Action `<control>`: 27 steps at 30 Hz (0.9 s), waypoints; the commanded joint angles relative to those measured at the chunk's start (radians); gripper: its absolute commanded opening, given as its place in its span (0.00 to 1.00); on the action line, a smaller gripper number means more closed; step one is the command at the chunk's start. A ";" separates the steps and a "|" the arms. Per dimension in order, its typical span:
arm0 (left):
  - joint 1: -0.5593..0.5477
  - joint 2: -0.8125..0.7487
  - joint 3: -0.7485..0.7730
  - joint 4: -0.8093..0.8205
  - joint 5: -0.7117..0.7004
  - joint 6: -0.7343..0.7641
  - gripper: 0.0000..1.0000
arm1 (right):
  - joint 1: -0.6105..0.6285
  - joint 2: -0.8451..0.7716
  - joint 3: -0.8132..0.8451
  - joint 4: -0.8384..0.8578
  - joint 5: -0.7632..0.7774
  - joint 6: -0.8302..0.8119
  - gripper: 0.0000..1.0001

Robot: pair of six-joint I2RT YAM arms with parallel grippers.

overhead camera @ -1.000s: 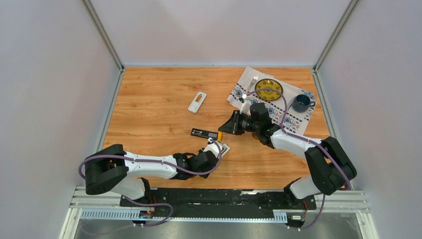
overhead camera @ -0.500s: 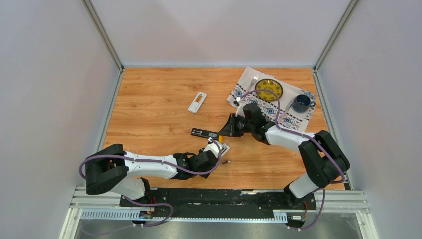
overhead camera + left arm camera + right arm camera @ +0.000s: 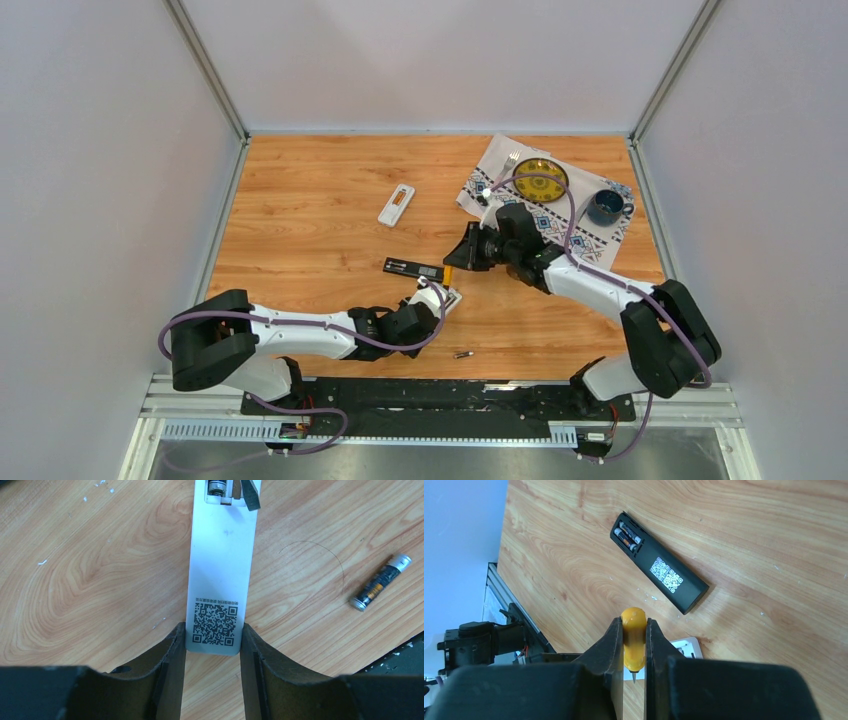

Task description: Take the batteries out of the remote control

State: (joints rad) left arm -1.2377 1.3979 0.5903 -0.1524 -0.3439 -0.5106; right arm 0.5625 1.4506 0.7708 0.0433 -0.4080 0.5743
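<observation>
Slim white plastic remote (image 3: 220, 570) face-down on table, silver-ended battery (image 3: 217, 487) seated in its open bay. Dark silver-capped battery (image 3: 380, 582) loose on table nearby. Black remote (image 3: 659, 570) open, holding two batteries (image 3: 627, 536).

A wooden table (image 3: 300, 240) fills the floor of a booth with pale grey walls (image 3: 100, 150) on three sides and metal posts (image 3: 205, 65) at the far corners. In the table's far right corner lies a white cloth (image 3: 590, 228) with a dark blue pattern. A yellow plate (image 3: 541, 180) sits on it, a blue cup (image 3: 606, 207) stands to the plate's right, and what looks like a fork (image 3: 510, 160) lies to its left. A yellow-handled screwdriver (image 3: 633, 640) is up off the wood. The boards show white specks and a thin curved scratch (image 3: 320, 555). A black rail (image 3: 440, 400) runs along the near edge.
</observation>
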 commanded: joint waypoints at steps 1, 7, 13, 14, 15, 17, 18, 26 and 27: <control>-0.008 0.023 -0.012 -0.045 0.043 -0.023 0.00 | -0.001 -0.079 -0.021 0.041 0.032 -0.008 0.00; -0.037 0.013 0.020 -0.090 0.000 0.004 0.00 | -0.042 -0.145 -0.060 0.059 0.063 0.002 0.00; -0.068 0.059 0.092 -0.107 0.017 0.101 0.06 | -0.082 -0.171 -0.082 0.046 0.077 -0.016 0.00; -0.071 0.081 0.101 -0.111 0.022 0.110 0.09 | -0.082 -0.173 -0.082 0.037 0.086 -0.020 0.00; -0.071 0.091 0.118 -0.118 0.032 0.119 0.11 | -0.084 -0.174 -0.082 0.032 0.090 -0.027 0.00; -0.072 0.113 0.137 -0.128 0.031 0.129 0.17 | -0.084 -0.182 -0.082 0.018 0.104 -0.031 0.00; -0.072 0.119 0.140 -0.134 0.031 0.129 0.19 | -0.084 -0.183 -0.084 0.017 0.110 -0.037 0.00; -0.071 0.130 0.138 -0.107 0.057 0.136 0.57 | -0.084 -0.246 -0.107 -0.005 0.152 -0.057 0.00; -0.071 0.130 0.140 -0.104 0.046 0.135 0.61 | -0.082 -0.249 -0.107 -0.006 0.155 -0.059 0.00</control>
State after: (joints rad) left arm -1.2991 1.5021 0.7197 -0.2401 -0.3271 -0.3939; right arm 0.4808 1.2442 0.6666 0.0357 -0.2951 0.5442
